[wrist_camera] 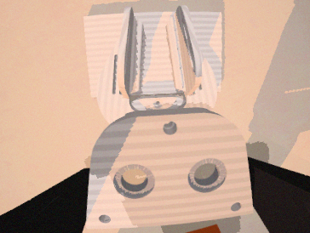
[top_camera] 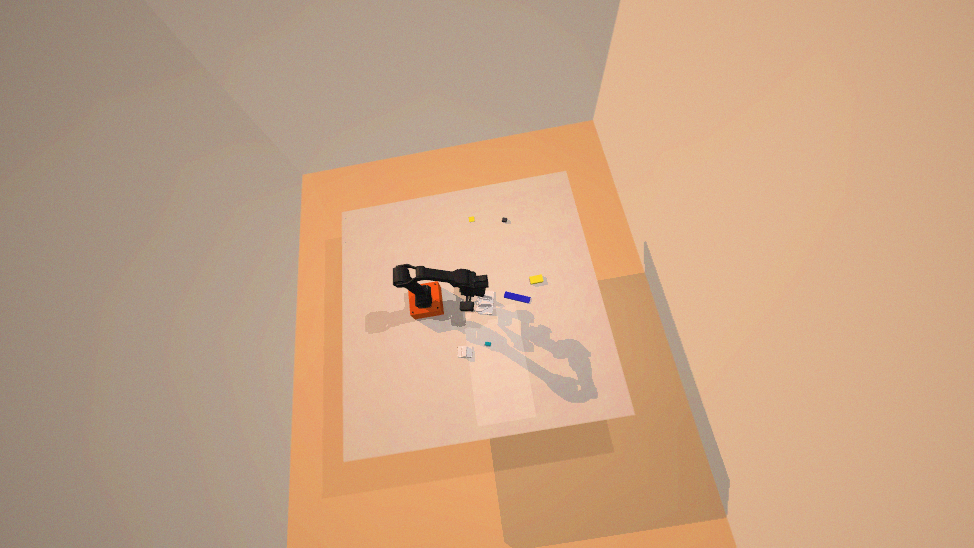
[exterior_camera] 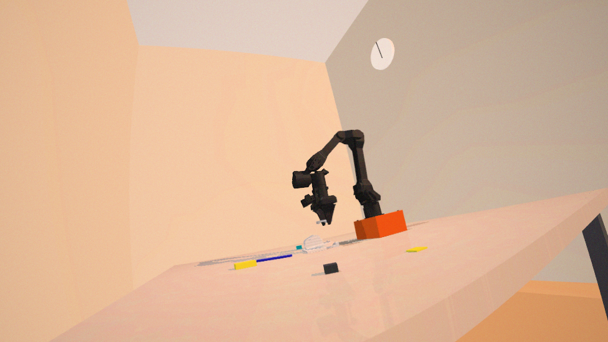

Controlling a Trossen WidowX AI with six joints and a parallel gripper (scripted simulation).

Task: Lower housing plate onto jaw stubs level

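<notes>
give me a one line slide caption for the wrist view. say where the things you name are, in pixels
Claw [wrist_camera: 165, 171] gripping a pale plate [wrist_camera: 170, 146] with two large round holes, white jaws [wrist_camera: 187, 47] beyond.

3 views: overhead, low side, close wrist.

No lettering, label, brand, number or sign can be read in any view.
</notes>
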